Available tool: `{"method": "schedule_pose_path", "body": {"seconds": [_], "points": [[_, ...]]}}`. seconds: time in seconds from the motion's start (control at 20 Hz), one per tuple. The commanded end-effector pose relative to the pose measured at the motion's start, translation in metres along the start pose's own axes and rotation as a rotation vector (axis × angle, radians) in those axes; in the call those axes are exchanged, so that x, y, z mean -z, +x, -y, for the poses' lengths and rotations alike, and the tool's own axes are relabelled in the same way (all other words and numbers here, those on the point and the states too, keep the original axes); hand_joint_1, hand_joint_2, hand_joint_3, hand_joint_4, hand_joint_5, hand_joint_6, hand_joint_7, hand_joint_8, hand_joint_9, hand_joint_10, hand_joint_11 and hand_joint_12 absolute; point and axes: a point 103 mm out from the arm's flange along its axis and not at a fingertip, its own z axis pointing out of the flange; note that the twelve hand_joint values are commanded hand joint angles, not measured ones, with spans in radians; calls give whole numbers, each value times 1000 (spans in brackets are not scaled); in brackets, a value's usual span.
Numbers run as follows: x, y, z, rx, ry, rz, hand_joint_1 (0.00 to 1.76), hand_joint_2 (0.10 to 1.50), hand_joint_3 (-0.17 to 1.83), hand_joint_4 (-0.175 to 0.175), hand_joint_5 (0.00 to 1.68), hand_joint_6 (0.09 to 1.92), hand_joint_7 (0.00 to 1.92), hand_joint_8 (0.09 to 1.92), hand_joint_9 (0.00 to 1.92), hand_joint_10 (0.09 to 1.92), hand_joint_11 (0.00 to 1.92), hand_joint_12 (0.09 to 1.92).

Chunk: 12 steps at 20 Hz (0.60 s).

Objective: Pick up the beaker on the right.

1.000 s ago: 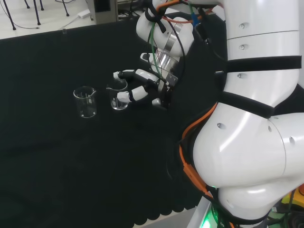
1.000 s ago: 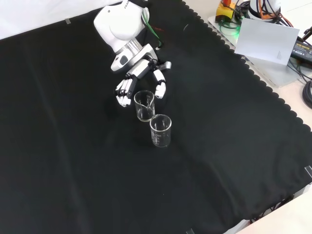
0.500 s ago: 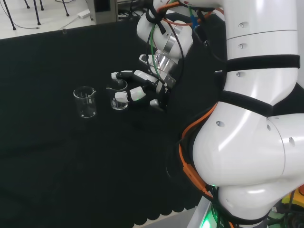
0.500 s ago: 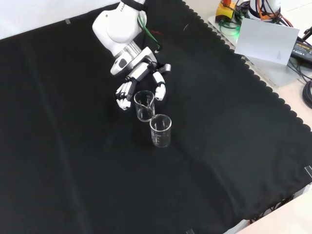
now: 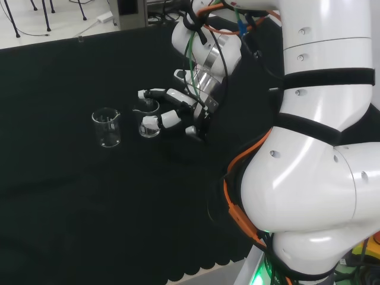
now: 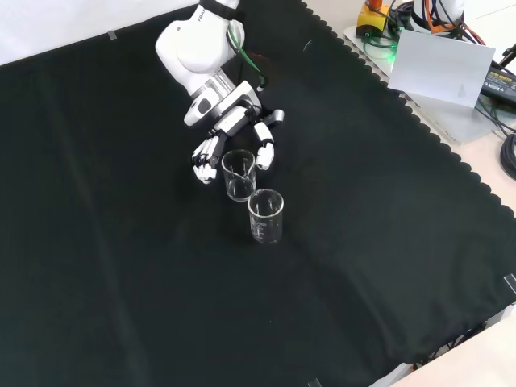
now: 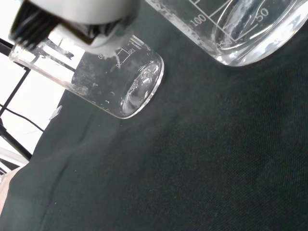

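2 beakers upright | hand (image 6: 230, 141) low, fingers spread wide around nearer beaker (image 6: 239, 174) | other beaker (image 6: 265, 215) apart

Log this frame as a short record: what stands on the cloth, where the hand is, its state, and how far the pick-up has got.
surface: black cloth
ware: two clear glass beakers, both upright on the cloth
near beaker: between the hand's fingers and thumb, head view's right
other beaker: apart from the hand, to the left in the head view
hand: low, fingers and thumb either side of the near beaker, not visibly closed on it
pick-up: beaker not yet lifted
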Motion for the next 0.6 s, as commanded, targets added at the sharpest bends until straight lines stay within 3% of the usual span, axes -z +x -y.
{"method": "schedule_pose_path", "body": {"seconds": [0.05, 0.6], "points": [[-3, -2, -2, -4, -5, -13, 928, 491, 739, -21, 385, 87, 207, 453, 310, 568, 0, 1081], [-7, 4, -11, 5, -28, -53, 934, 490, 745, -22, 405, 87, 242, 468, 327, 572, 0, 1101]]}}
